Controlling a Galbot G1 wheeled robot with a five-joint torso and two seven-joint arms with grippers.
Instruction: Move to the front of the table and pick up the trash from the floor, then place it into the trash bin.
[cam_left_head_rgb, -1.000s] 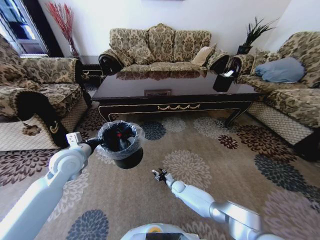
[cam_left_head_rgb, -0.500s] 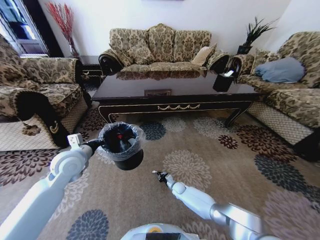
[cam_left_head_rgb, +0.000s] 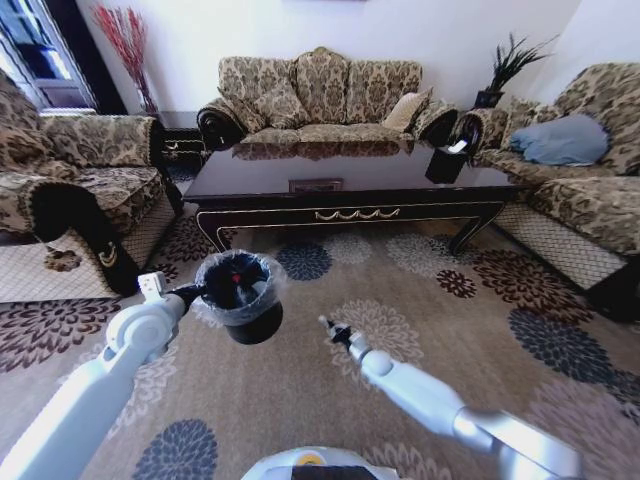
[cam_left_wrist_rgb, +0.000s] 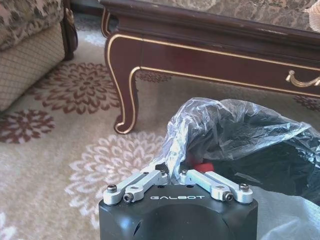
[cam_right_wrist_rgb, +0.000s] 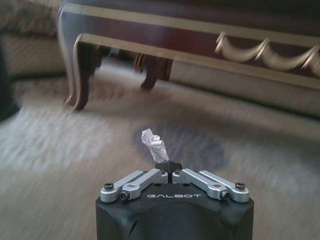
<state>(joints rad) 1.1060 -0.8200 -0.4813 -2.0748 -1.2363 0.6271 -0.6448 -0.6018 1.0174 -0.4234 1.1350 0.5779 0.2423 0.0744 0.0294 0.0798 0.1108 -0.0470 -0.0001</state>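
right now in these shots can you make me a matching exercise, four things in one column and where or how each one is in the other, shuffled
Things:
1. trash bin
2. white scrap
3. coffee table
4. blue cushion

Places or states:
A. lying on the sofa at the robot's right
B. pinched at the tips of the right gripper
C. held at its lined rim by the left gripper, off the carpet
D. standing ahead of the robot, before the middle sofa

Pairs: 1-C, 2-B, 3-D, 4-A

Patterned sofas (cam_left_head_rgb: 322, 90), potted plant (cam_left_head_rgb: 505, 70)
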